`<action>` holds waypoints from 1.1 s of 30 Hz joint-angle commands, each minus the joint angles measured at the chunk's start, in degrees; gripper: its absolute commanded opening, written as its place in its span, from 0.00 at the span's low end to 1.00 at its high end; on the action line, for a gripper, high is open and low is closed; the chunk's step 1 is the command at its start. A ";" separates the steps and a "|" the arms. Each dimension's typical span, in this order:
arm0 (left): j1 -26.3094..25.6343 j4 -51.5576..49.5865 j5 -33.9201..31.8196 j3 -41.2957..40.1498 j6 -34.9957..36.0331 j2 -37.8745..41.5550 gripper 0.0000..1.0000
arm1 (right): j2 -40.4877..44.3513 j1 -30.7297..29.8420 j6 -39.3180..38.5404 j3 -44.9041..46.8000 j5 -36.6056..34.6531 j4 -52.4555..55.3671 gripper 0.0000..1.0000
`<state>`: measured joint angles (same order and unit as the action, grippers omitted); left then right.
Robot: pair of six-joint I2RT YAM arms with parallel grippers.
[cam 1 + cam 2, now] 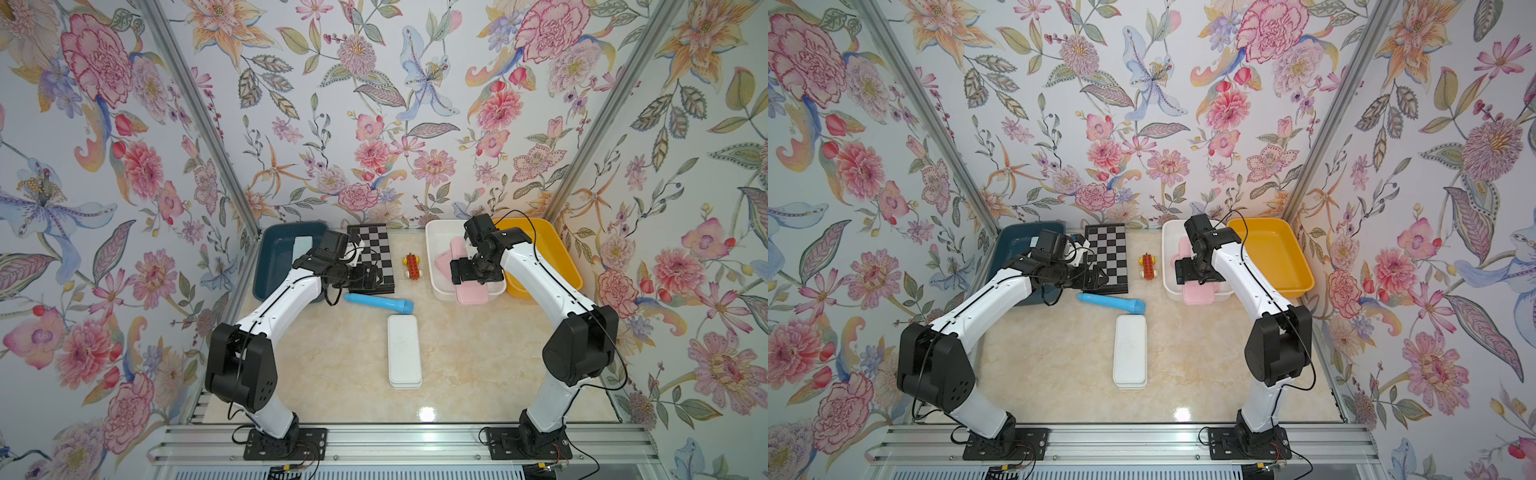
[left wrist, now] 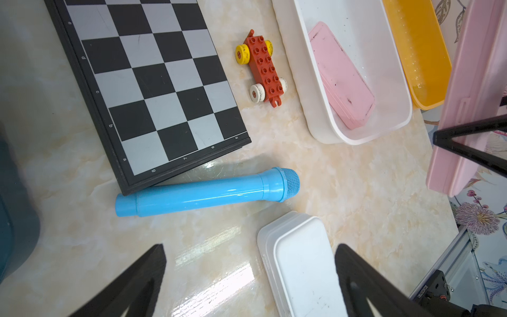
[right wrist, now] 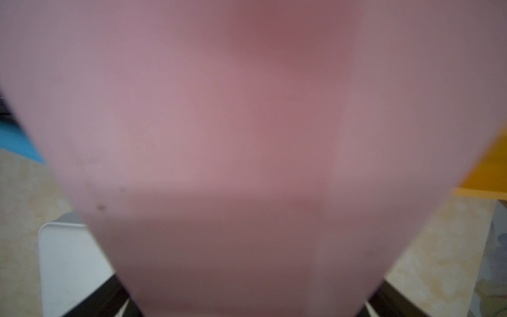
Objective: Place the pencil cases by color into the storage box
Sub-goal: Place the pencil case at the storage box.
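The right wrist view is almost all blurred pink: the pink pencil case (image 3: pixel 247 137) sits so close to the lens that no edge of it comes out sharp, and only slivers of table show around it. In both top views the right arm covers the middle of that case, and its near end (image 1: pixel 473 296) sticks out past the white tray (image 1: pixel 440 291). The light blue pencil case (image 1: pixel 302 246) in the dark teal tray (image 1: pixel 274 253) is half hidden behind the left arm.

The table (image 1: pixel 332 365) is glossy cream marble, walled on three sides by flowered wallpaper (big pink and orange blooms), with aluminium rails along the front. A checkered board (image 1: pixel 374 253), a red toy car (image 1: pixel 411 266), a bright blue tube (image 1: pixel 378 302) and a yellow tray (image 1: pixel 540 257) also sit there.

The right gripper (image 1: pixel 473 272) grips the pink case across its width, jaws spread wide around it, holding it over the near rim of the white tray; a second pink case (image 2: pixel 340 79) lies slanted inside that tray. The left gripper (image 2: pixel 249 280) hangs with its jaws wide apart and nothing between them, above the table by the board's near corner. The white pencil case (image 1: pixel 404 351) lies flat mid-table, just beside the tube's head, one end reaching in near a left finger (image 2: pixel 365 282) in the left wrist view.
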<state>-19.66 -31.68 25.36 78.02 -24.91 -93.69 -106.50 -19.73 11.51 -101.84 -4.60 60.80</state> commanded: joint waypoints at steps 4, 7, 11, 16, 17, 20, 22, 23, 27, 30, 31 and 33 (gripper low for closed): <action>1.79 0.70 2.26 -1.02 -0.76 -1.28 0.98 | -14.65 2.85 -2.80 -11.86 1.62 -1.75 0.94; 2.10 1.00 2.67 -1.03 -0.85 -1.72 0.98 | -21.27 3.85 -2.63 -17.80 1.68 -3.09 0.95; 2.74 1.19 2.90 -1.04 -0.92 -2.07 0.99 | -27.34 4.76 -1.83 -23.81 0.75 -5.29 0.96; 3.33 1.53 4.07 -0.70 -1.16 -2.65 0.99 | -30.96 5.53 -0.62 -27.86 0.62 -7.15 1.00; 3.53 1.62 4.30 -0.71 -1.28 -2.69 0.98 | -31.29 5.49 -0.55 -28.02 0.61 -7.69 1.00; 3.88 1.82 4.93 -0.83 -1.46 -2.64 0.98 | -32.42 5.49 -0.22 -29.46 -0.42 -7.79 1.00; 3.86 2.04 5.47 -1.07 -1.55 -2.67 0.98 | -32.43 5.44 0.00 -28.98 -1.16 -8.80 1.00; 3.92 2.06 5.48 -1.18 -1.55 -2.60 0.98 | -32.34 5.40 0.00 -28.49 -1.29 -9.64 1.00; 3.92 2.33 5.66 -1.29 -1.72 -2.44 0.98 | -31.75 5.31 0.34 -26.89 -1.74 -13.35 1.00; 3.92 2.42 5.57 -1.55 -1.72 -2.28 0.98 | -32.17 5.33 0.75 -26.94 -2.65 -15.40 1.00; 3.85 2.48 5.57 -1.64 -1.72 -2.26 0.98 | -32.25 5.35 0.80 -26.90 -2.99 -16.19 1.00; 3.84 2.58 5.66 -1.73 -1.81 -2.21 0.98 | -32.28 5.36 0.77 -26.47 -3.50 -18.36 1.00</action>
<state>-16.38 -29.78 29.87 77.30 -26.22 -95.61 -137.60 -14.22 11.38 -129.27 -6.20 46.44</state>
